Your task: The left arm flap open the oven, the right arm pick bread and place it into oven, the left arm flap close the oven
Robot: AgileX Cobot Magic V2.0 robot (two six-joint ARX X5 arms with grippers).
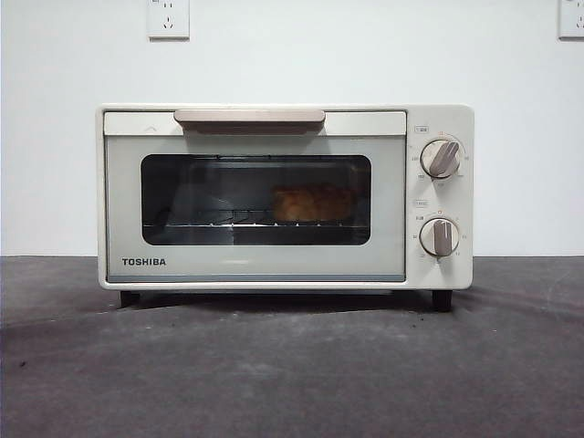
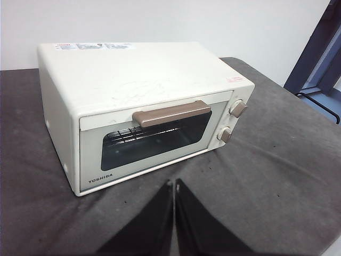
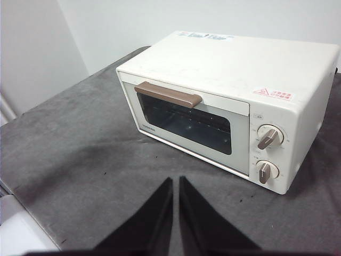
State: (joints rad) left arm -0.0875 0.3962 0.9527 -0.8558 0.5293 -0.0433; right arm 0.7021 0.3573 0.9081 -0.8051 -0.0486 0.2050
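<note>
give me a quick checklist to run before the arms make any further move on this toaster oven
1. Oven door shut flush against the toaster oven's body: ok.
2. Bread inside on the wire rack, seen through the window toward the knob side: ok.
3. Left gripper drawn back from the door, jaws together, holding nothing: ok.
4. Right gripper drawn back over the dark cloth, jaws together, holding nothing: ok.
5. Handle free, with neither gripper touching it: ok.
6. Both knobs at off: cannot tell, the dial marks are too small to read.
</note>
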